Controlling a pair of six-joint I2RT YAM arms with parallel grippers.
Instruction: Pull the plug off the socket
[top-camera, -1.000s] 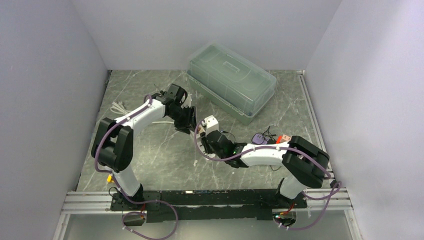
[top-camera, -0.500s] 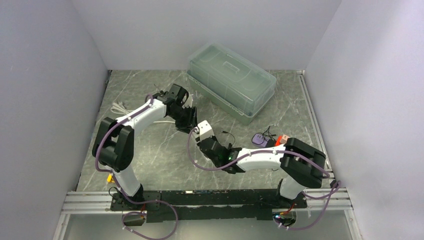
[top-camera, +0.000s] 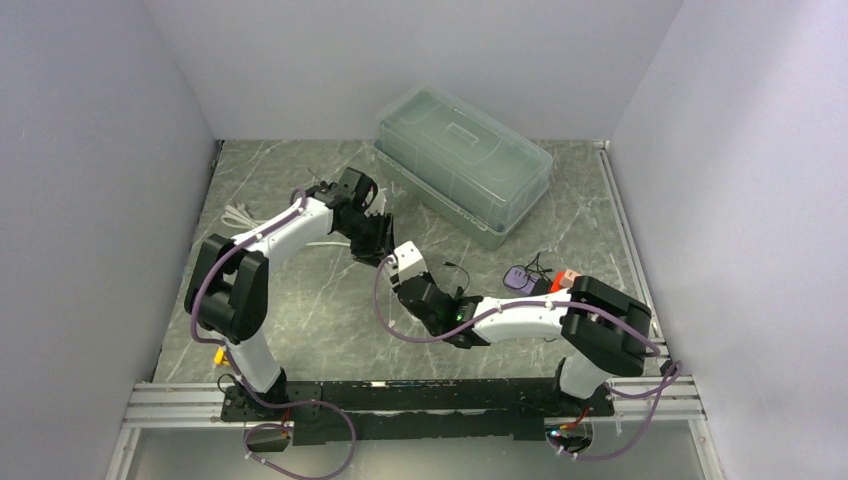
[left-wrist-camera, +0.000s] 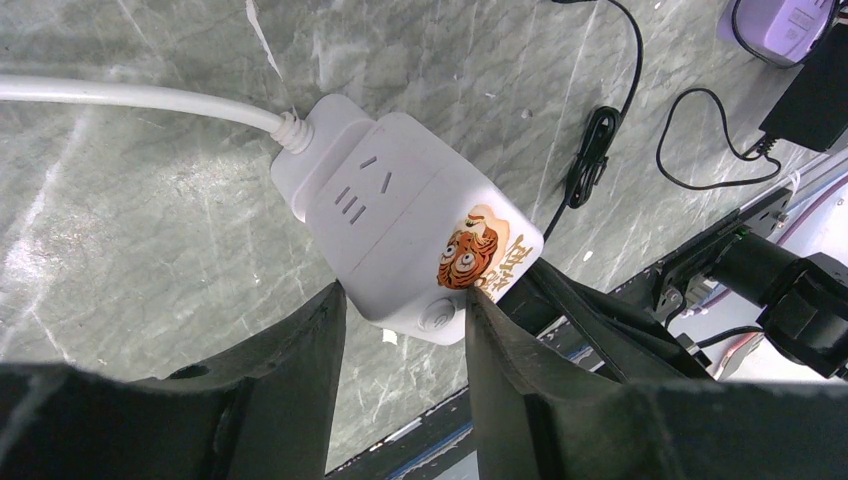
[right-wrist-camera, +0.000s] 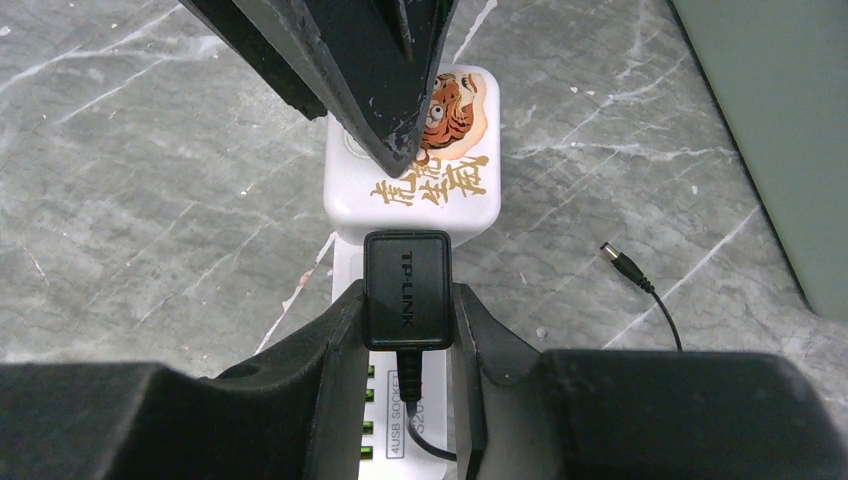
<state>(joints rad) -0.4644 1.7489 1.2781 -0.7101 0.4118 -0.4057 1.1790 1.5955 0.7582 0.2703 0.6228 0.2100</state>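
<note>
Presently, the grey marble-pattern table (top-camera: 300, 320) carries a clear lidded storage box (top-camera: 462, 165) at its far side, right of centre, set at an angle.

Both arms reach in toward the middle of the table, near of the box, and meet there.

The left gripper (top-camera: 383, 250) comes in from the far left. The left wrist view shows its two dark fingers (left-wrist-camera: 300, 350) pressed against opposite sides of the socket (left-wrist-camera: 400, 215), a white power cube with a tiger sticker on one face. The grip is firm on the cube's lower end.

The right gripper (top-camera: 418, 288) comes in from the near right. In the right wrist view its fingers (right-wrist-camera: 335, 340) pinch the plug (right-wrist-camera: 406, 290), a black TP-LINK adapter, on both flanks. The plug sits flush against the near face of the socket (right-wrist-camera: 420, 190); whether its pins are seated cannot be told.

A white cord (left-wrist-camera: 130, 95) leaves the far end of the socket and runs left across the table.

A thin black cable (left-wrist-camera: 600, 140) lies loose on the marble just right of the socket, its barrel tip (right-wrist-camera: 615, 258) bare.

A small purple device (top-camera: 517, 275) rests near the right arm.
</note>
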